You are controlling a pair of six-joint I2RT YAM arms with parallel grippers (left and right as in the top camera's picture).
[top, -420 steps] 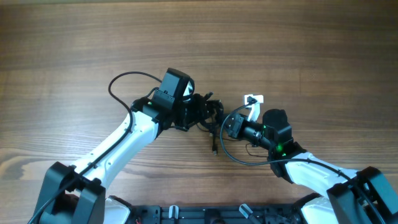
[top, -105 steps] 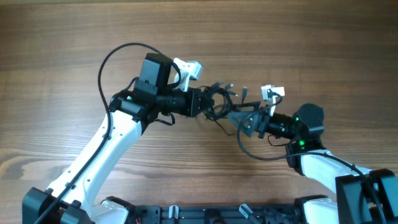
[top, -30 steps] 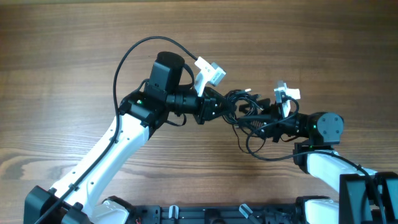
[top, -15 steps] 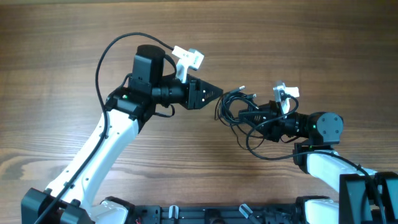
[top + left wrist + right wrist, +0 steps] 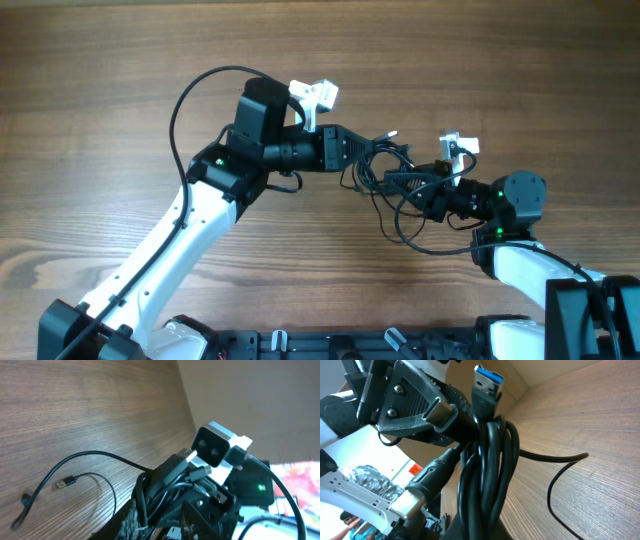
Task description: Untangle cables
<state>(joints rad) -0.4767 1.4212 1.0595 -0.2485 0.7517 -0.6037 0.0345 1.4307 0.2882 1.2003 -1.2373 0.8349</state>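
Tabletop (image 5: 100, 80) wood runs wide in my overhead view, with broad grain from 9 through 12 to 3 o'clock of the work. At 6 o'clock the room is tighter: the black rail (image 5: 300, 342) of the rig lies along the bottom edge, the left arm (image 5: 170, 250) rises from 7 o'clock and the right arm (image 5: 520, 265) from 5 o'clock. In my left wrist view the wood ends against a plain wall (image 5: 260, 395) at 1 o'clock. The cables (image 5: 385, 172) sit bunched just right of centre between the 2 grippers, and 1 loop (image 5: 400, 238) sags toward 6 o'clock. The left gripper (image 5: 352, 152) pushes into the bunch from 9 o'clock. Its fingers (image 5: 405, 395) touch the dark cords, and its jaws stand a little apart, but I cannot tell whether they hold anything. The right gripper (image 5: 420, 192) comes in from 3 o'clock with its jaws clamped tight on the cables (image 5: 487, 475), which rise from it as several parallel turns. A USB plug (image 5: 487, 380) with a blue tongue sticks up at 12 o'clock of that bundle. From the left wrist I see 2 loose strands (image 5: 85, 462) trailing onto the wood at 8 o'clock of the bunch (image 5: 165, 490).
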